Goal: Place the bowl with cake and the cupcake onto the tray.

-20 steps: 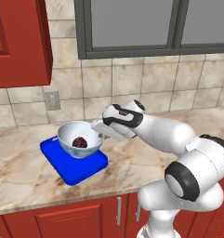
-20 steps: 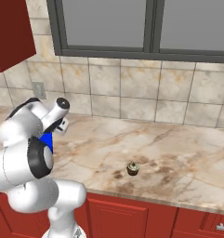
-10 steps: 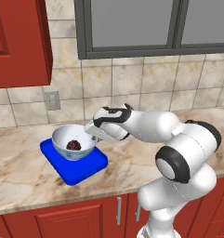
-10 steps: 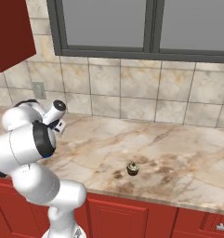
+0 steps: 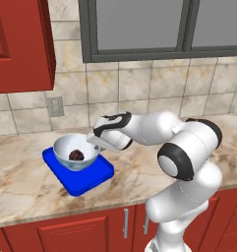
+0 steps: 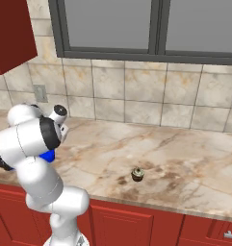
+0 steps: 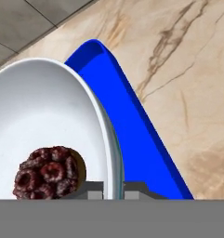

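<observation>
The claw (image 5: pixel 96 141) pinches the rim of the bowl (image 5: pixel 75 151), cake (image 5: pixel 76 155) inside, over the blue tray (image 5: pixel 78 175). The cupcake (image 6: pixel 137 174) sits well apart on the counter (image 6: pixel 185 163).

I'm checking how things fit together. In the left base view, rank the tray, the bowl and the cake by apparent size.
Largest to smallest:
1. the tray
2. the bowl, narrower than the tray it sits over
3. the cake, a small lump inside the bowl
</observation>
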Available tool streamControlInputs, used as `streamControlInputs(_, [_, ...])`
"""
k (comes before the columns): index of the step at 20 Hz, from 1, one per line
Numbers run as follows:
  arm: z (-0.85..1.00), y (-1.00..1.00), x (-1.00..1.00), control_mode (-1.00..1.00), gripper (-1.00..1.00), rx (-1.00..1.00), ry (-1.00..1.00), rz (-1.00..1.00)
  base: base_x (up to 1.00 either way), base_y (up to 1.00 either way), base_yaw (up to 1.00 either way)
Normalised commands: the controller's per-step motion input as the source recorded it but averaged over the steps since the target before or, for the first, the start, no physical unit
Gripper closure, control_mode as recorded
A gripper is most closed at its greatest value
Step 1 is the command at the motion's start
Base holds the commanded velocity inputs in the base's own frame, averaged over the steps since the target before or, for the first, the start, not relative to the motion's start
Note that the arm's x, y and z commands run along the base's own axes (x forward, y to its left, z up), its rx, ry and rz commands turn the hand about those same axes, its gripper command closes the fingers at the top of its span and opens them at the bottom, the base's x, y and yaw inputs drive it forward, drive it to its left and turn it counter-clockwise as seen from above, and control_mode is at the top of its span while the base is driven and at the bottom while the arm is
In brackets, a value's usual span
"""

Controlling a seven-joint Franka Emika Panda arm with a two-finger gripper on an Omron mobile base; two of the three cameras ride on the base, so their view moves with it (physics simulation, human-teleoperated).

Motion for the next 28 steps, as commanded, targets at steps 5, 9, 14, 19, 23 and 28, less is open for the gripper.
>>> streamControlInputs(5, [0.0, 0.0, 0.38, -1.0, 1.0, -0.01, 0.0, -0.04, 0.0, 0.0, 0.0])
streamControlInputs(9, [-0.15, 0.07, 0.33, -1.0, 1.0, 0.0, 0.0, -0.03, 0.0, 0.0, 0.0])
streamControlInputs(14, [-0.35, 0.33, 0.07, -1.0, 1.0, -0.08, 0.03, -0.03, 0.0, 0.0, 0.0])
streamControlInputs(19, [-0.17, 0.51, -0.04, -1.0, -1.0, -0.16, 0.01, -0.05, 0.0, 0.0, 0.0])
streamControlInputs(23, [0.25, 0.24, -0.18, -1.0, -1.0, -0.13, -0.05, -0.06, 0.0, 0.0, 0.0])
streamControlInputs(28, [0.34, 0.0, -0.09, -1.0, -1.0, -0.06, -0.05, -0.06, 0.0, 0.0, 0.0])
